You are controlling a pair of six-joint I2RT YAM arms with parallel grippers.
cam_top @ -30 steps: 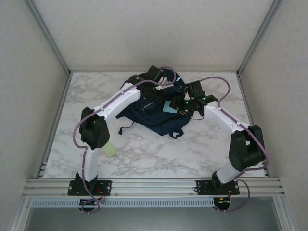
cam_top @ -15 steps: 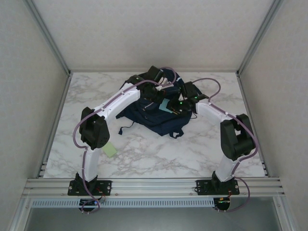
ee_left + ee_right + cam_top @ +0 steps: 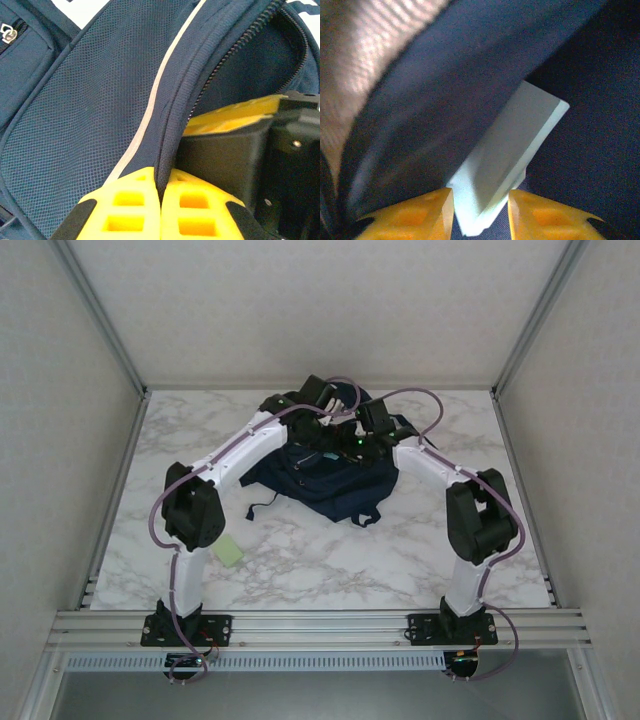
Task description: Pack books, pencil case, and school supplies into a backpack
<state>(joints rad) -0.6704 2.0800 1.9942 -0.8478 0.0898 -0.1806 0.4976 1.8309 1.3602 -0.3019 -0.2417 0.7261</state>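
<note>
Biggest worry is the backpack (image 3: 330, 485). The left end effector (image 3: 160, 200) is pinched tight on the rim of its opening, and if that fabric slips out, the mouth flops onto the right end effector (image 3: 480, 210). That one's clamped on the light blue pad (image 3: 512, 150), down inside the bag; released tilted, it could snag. Count: one backpack and two pads, with the pale green pad (image 3: 230, 553) out on the tabletop (image 3: 420, 550), well apart from the bag.

Backpack (image 3: 330, 495) mouth narrow: rim pinched in left gripper (image 3: 161, 197) jaws, right gripper (image 3: 480, 212) holding light blue pad (image 3: 512, 145) crowds opening. Worktop (image 3: 300, 565) either side open; pale green pad (image 3: 230, 553) beside left arm.
</note>
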